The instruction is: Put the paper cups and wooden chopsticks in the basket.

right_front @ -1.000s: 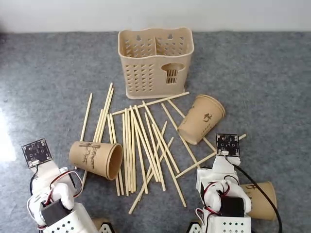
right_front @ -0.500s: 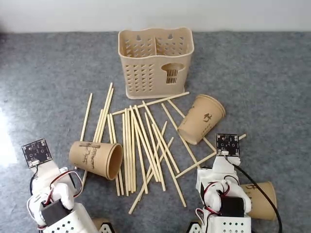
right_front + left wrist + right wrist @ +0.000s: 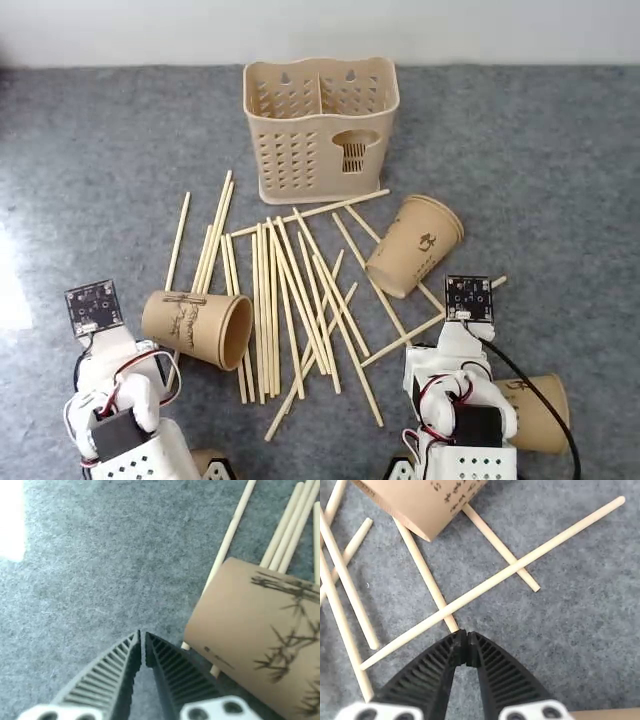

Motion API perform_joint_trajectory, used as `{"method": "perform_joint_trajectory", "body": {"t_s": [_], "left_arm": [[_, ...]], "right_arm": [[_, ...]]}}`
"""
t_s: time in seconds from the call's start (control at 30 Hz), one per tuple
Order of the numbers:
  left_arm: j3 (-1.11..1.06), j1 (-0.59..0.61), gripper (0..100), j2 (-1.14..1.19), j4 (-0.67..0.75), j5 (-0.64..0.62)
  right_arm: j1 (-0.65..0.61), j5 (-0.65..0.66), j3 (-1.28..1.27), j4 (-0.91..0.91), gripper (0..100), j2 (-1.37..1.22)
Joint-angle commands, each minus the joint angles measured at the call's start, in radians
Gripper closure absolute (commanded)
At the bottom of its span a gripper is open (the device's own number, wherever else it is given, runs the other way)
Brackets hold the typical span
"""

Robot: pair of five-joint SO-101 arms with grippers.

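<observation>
Paper cup (image 3: 537,412) half hidden behind right arm (image 3: 458,395) (lying sideways); chopsticks (image 3: 272,310) overlapping

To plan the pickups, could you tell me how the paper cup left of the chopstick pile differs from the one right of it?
The brown paper cup left of the pile lies almost level across the high view, open mouth toward the wooden chopsticks; the brown paper cup right of the pile lies slanted. The left cup bears sketchy bamboo-like lines, the right one a small dark mark. Both lie on their sides.
</observation>
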State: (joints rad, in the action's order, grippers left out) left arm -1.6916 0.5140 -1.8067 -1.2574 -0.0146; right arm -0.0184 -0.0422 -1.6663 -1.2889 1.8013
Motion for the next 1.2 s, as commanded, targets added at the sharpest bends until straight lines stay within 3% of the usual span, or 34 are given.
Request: {"method": "perform_joint_trajectory", "body": {"t_s": [0.0, 0.37, 0.6, 0.67, 0.77, 0.9, 1.17], "left_arm": [[0.01, -0.051, 98, -0.014, 0.015, -0.006], [0.326, -0.104, 98, -0.014, -0.06, -0.006], [0.349, -0.129, 98, -0.014, 0.003, -0.005], [0.352, -0.176, 98, -0.014, 0.048, 0.041], [0.383, -0.265, 91, -0.014, 0.049, 0.226], [0.433, -0.382, 82, -0.011, -0.014, 0.215], [0.519, -0.439, 82, -0.008, -0.126, 0.279]], "right_arm": [[0.012, -0.003, -0.017, -0.008, 99.0, 0.013], [0.008, -0.006, -0.017, -0.008, 99.0, 0.013], [0.01, -0.006, -0.017, -0.008, 99.0, 0.012], [0.008, -0.006, -0.017, -0.008, 99.0, 0.012], [0.013, -0.003, -0.017, -0.01, 99.0, 0.012], [0.016, -0.002, 0.008, 0.001, 99.0, 0.013], [0.018, -0.006, 0.196, -0.012, 99.0, 0.01]]}}
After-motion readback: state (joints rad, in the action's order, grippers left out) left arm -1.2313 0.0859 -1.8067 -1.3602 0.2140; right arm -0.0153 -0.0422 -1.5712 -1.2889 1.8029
